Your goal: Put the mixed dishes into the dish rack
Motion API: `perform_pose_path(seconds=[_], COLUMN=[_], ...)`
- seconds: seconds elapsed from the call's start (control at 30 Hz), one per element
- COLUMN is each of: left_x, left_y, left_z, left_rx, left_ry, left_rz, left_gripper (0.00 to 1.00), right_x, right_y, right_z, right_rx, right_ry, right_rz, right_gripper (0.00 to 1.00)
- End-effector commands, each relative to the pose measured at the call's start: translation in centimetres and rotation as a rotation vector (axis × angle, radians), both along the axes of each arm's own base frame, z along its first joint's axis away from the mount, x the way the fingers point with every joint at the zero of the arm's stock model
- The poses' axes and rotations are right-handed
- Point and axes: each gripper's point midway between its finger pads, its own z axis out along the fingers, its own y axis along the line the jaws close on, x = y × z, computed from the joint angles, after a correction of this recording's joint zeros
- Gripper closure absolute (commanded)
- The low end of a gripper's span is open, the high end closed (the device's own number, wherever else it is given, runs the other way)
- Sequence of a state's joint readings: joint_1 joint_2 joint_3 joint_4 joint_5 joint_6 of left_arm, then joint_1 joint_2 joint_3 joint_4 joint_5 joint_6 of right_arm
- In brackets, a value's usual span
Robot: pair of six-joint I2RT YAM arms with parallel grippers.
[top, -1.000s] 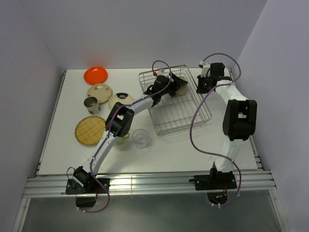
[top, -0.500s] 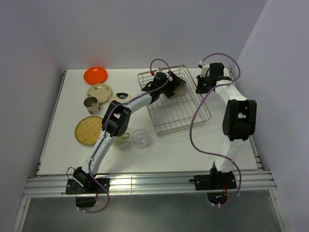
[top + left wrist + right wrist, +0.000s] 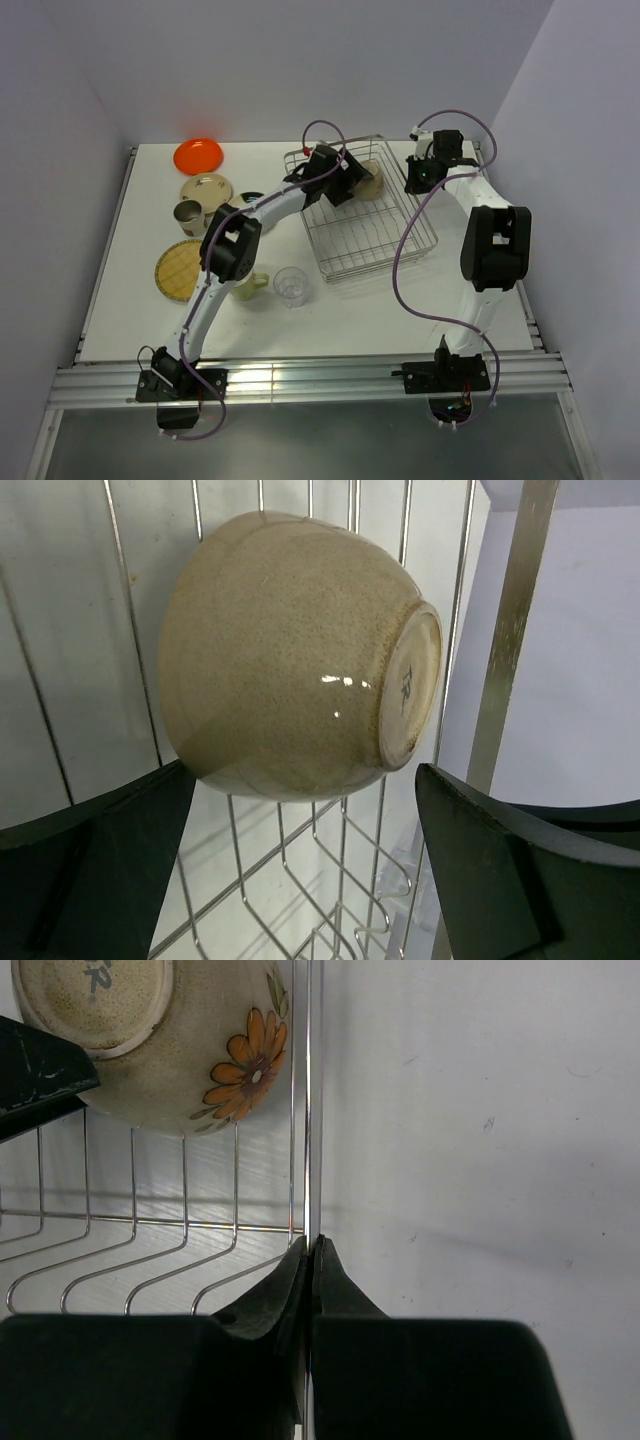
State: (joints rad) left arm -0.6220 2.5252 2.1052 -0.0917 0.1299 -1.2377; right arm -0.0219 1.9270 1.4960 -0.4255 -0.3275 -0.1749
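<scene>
The cream bowl [image 3: 372, 182] lies on its side in the far part of the silver wire dish rack [image 3: 372, 243]. My left gripper [image 3: 338, 182] is open just left of it; in the left wrist view the bowl [image 3: 290, 650] sits free beyond the spread fingers [image 3: 105, 870]. My right gripper [image 3: 420, 178] is shut on the rack's right rim wire [image 3: 310, 1110]. The bowl's flowered side [image 3: 150, 1040] shows there. On the table at left are the orange plate [image 3: 198, 155], tan plate [image 3: 207, 188], woven plate [image 3: 180, 270], pale mug [image 3: 250, 287] and clear glass [image 3: 291, 285]. The left arm hides the cream plate.
A small grey metal cup [image 3: 188, 213] stands between the tan plate and the woven plate. The rack stands at the table's far middle, with walls close behind and to the right. The left arm reaches across the dishes on the left.
My left gripper has let go of the cream bowl and drawn back to the left. The bowl stays in the rack. The right gripper has not moved.
</scene>
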Motion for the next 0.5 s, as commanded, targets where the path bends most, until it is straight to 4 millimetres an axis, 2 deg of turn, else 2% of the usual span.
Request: perform_pose_path(seconds=[0.0,0.03,0.13,0.37,0.43,0.47], left_x=[-0.3,-0.5,-0.7,-1.0,-1.4,-1.6], left_y=[1.7,2.0,2.3,2.8,3.1,3.4], left_z=[3.6,3.3,4.0,8.0,8.2,9.2], left_rx=[0.049,0.064,0.085,0.136,0.149,0.152], left_ry=[-0.043,-0.032,-0.063,-0.194,-0.204,-0.23], left_rz=[-0.013,-0.016,-0.04,-0.127,-0.141,-0.152], left_gripper=[0.01,0.01,0.01,0.01,0.01,0.01], right_x=[-1.8,-1.7,-1.6,-0.4,-0.2,-0.2], right_y=[1.2,1.1,1.0,0.3,-0.1,-0.3], right_z=[-0.9,-0.8,-0.9,-0.1,0.2,0.3], right_rx=[0.041,0.04,0.035,0.019,0.017,0.016], right_ry=[0.065,0.06,0.058,0.027,0.015,0.011], right_rz=[0.007,0.005,-0.001,-0.062,-0.092,-0.106], right_gripper=[0.99,0.99,0.99,1.0,1.0,1.0])
